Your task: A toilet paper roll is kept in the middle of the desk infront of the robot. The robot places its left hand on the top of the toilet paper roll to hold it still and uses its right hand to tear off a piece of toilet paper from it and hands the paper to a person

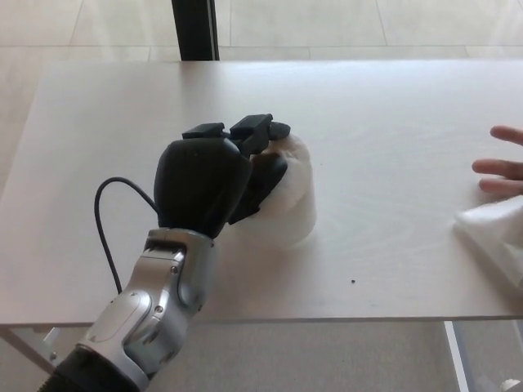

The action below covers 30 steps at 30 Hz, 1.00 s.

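The white toilet paper roll [294, 204] stands in the middle of the pale desk [392, 106]. My left hand [208, 180] lies over its top and left side, with the black fingers [253, 135] curled across the roll's top, so much of the roll is hidden. A torn white piece of paper [494, 233] shows at the right edge, just below a person's fingers [498, 167]. No part of my right hand or arm appears in the head view.
A black cable [102, 220] loops out from my left forearm over the desk's left part. A dark post [194, 28] stands behind the desk's far edge. The desk's near edge runs just below my wrist.
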{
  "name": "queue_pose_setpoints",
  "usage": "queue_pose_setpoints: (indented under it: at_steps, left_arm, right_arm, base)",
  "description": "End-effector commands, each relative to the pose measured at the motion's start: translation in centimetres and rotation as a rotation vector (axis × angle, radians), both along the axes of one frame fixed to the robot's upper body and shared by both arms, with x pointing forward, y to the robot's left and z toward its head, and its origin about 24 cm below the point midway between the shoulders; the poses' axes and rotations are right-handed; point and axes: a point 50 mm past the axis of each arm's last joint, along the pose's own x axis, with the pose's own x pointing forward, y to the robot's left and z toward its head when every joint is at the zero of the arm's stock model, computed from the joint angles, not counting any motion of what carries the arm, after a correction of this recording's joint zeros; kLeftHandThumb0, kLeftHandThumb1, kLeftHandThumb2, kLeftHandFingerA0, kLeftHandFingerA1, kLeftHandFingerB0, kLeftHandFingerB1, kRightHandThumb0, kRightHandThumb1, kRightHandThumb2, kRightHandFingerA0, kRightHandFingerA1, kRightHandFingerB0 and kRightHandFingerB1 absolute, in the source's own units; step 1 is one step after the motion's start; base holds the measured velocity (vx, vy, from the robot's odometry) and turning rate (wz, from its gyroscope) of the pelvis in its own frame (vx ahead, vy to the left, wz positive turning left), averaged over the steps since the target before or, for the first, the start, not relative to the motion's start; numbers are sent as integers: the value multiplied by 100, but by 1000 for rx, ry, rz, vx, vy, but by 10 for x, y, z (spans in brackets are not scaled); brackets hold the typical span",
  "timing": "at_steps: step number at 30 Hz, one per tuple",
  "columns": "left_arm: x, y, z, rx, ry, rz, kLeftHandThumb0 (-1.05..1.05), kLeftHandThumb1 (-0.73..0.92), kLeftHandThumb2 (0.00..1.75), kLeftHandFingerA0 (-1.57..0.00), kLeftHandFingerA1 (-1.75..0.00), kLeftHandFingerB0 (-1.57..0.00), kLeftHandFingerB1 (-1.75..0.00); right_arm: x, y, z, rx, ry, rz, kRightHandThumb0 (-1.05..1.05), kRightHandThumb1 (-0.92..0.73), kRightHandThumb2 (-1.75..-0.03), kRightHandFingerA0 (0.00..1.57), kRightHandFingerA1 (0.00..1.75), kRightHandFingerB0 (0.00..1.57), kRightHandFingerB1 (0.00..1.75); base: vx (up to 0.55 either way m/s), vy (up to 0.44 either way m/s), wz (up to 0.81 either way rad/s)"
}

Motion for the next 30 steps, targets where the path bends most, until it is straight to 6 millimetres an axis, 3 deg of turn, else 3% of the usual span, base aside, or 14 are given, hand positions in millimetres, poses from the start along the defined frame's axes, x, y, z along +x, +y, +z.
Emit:
queue_pose_setpoints:
  at_steps: [1, 2, 3, 4, 10, 11, 15, 17, 19, 20, 21, 22, 24, 30]
  left_arm:
    - [-24, 34, -61, 141, 334, 30, -51, 83, 65, -72, -70, -66, -59]
    - [-26, 32, -63, 139, 339, 21, -52, 84, 65, -71, -69, -66, -59]
    - [-27, 32, -62, 140, 339, 17, -52, 84, 65, -71, -69, -66, -59]
    - [-28, 31, -62, 137, 353, 19, -52, 84, 65, -71, -69, -65, -59]
    - [-28, 33, -63, 143, 347, 27, -51, 84, 65, -72, -70, -65, -58]
    - [-28, 33, -63, 143, 354, 30, -52, 84, 65, -69, -69, -62, -57]
    - [-26, 31, -62, 146, 347, 27, -52, 84, 65, -72, -70, -67, -59]
    - [-27, 30, -63, 149, 342, 19, -51, 84, 66, -73, -68, -66, -59]
    - [-28, 30, -63, 154, 337, 19, -50, 85, 65, -73, -67, -66, -58]
    - [-28, 31, -64, 154, 341, 21, -50, 85, 66, -72, -67, -65, -58]
    - [-28, 31, -64, 158, 346, 23, -51, 86, 66, -71, -68, -64, -57]
    - [-28, 31, -64, 160, 349, 22, -50, 86, 66, -71, -67, -64, -57]
    - [-28, 32, -64, 154, 363, 26, -49, 85, 65, -69, -66, -62, -56]
    - [-30, 34, -65, 150, 356, 28, -48, 84, 65, -72, -68, -63, -57]
  right_arm:
    - [-12, -25, -12, -197, 300, 22, -30, -46, -88, 76, 92, 57, 69]
    - [-14, -30, -12, -195, 312, 8, -27, -65, -58, 70, 90, 63, 61]
    - [-14, -32, -11, -187, 323, -6, -27, -65, -58, 70, 90, 63, 61]
    - [-14, -34, -9, -178, 309, -3, -29, -68, -60, 71, 106, 64, 69]
    - [-10, -32, -3, -161, 245, 8, -30, -69, -59, 67, 98, 68, 64]
    - [-6, -32, 1, -157, 249, 2, -29, -67, -59, 62, 83, 67, 61]
    - [1, -31, 8, -188, 281, -17, -34, -60, -57, 56, 69, 66, 59]
    - [1, -31, 7, -235, 300, -34, -38, -62, -58, 42, 61, 55, 54]
    - [0, -31, 6, -326, 321, -27, -42, -64, -61, 6, 42, 25, 30]
    - [1, -30, 5, -325, 337, -28, -60, -40, -77, 0, 18, 7, 36]
    - [1, -30, 5, -354, 357, -33, -87, -49, -76, 0, 0, 7, 14]
    - [2, -29, 5, -371, 363, -37, -96, -56, -83, 0, 4, 9, 3]
    - [3, -26, 6, -383, 344, -49, -99, -58, -91, 0, 17, 0, 0]
    - [6, -20, 9, -422, 295, -53, -104, -61, -95, 0, 23, 0, 0]
  base:
    - [0, 0, 0]
    - [0, 0, 0]
    - [0, 0, 0]
    - [0, 0, 0]
    - [0, 0, 0]
    - [0, 0, 0]
    - [0, 0, 0]
    - [0, 0, 0]
    - [0, 0, 0]
    - [0, 0, 0]
    - [0, 0, 0]
    - [0, 0, 0]
    - [0, 0, 0]
    - [0, 0, 0]
